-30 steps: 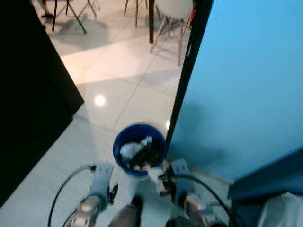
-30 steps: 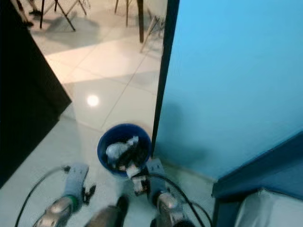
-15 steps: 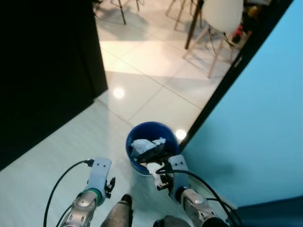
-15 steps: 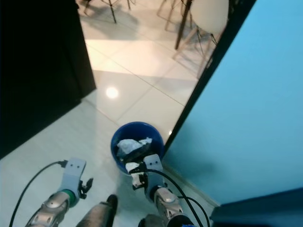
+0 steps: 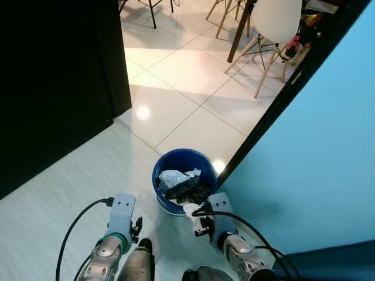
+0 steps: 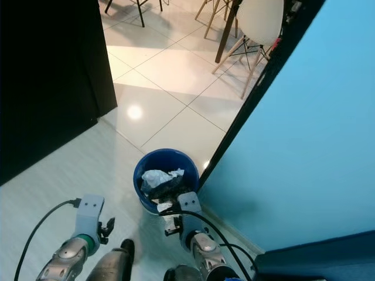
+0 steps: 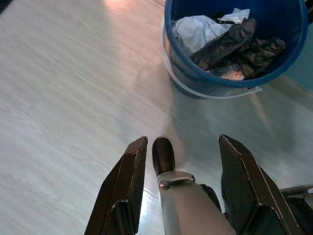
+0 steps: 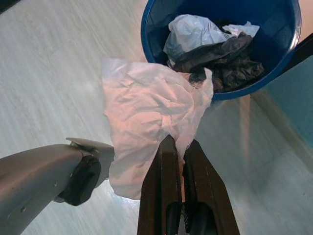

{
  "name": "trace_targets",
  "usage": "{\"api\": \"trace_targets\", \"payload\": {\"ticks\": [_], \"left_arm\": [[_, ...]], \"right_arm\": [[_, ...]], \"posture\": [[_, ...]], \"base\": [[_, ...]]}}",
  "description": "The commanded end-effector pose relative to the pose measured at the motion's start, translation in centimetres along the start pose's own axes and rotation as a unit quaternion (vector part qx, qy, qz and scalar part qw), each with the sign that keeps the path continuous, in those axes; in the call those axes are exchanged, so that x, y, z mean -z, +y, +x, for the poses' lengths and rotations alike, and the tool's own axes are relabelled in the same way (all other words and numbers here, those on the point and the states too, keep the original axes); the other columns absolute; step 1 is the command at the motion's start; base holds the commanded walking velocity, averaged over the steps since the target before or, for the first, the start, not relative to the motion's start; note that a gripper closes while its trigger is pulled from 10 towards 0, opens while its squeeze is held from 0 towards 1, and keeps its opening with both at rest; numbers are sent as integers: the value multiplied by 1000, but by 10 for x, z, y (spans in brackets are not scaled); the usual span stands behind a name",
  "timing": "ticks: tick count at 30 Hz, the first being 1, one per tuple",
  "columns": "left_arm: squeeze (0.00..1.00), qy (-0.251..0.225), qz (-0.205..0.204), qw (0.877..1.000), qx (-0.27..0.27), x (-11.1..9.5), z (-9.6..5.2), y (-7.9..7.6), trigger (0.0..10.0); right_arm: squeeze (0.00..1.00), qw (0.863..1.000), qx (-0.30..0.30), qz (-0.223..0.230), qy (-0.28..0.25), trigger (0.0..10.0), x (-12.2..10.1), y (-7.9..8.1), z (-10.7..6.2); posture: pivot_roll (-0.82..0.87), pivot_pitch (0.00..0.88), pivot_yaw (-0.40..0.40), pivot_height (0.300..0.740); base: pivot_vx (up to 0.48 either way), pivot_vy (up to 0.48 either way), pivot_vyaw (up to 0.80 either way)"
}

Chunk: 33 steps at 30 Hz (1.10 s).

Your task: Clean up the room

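Blue bin (image 8: 274,58): far rim cut off by the frame edge in the right wrist view; its floor hidden under dark and pale trash (image 7: 215,34). White chair (image 5: 280,23): top cropped. White tissue (image 8: 151,112): lower edge hidden behind the right gripper (image 8: 180,161) fingers. Black panel (image 5: 53,82): no detail discernible.

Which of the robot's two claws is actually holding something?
The right gripper: its fingers are pinched shut on a crumpled white tissue beside the blue bin. The left gripper has its fingers spread apart with nothing between them.
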<state>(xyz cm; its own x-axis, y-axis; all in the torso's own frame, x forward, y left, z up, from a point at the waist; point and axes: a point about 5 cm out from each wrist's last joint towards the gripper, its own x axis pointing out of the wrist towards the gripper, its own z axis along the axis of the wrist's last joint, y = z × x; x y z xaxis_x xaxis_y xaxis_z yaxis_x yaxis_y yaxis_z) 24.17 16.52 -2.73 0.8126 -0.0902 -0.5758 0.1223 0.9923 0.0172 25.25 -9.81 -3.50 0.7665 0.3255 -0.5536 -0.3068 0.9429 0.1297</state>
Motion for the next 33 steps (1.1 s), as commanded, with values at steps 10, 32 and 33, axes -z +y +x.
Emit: {"api": "trace_targets", "payload": {"ticks": [10,32,33], "left_arm": [[0,12,-7,1000,19,4,0,-4,10000],[0,14,-1,1000,27,4,-1,-4,10000],[0,14,0,1000,26,5,-1,-4,10000]], "right_arm": [[0,1000,13,5,13,10000,11,-2,-3],[0,1000,0,13,25,10000,15,4,-3],[0,1000,-1,13,25,10000,15,5,-3]], "posture": [[170,162,-28,740],[177,163,-24,740],[178,163,-25,740]], "base": [[303,0,0],[167,0,-218],[0,0,0]]}}
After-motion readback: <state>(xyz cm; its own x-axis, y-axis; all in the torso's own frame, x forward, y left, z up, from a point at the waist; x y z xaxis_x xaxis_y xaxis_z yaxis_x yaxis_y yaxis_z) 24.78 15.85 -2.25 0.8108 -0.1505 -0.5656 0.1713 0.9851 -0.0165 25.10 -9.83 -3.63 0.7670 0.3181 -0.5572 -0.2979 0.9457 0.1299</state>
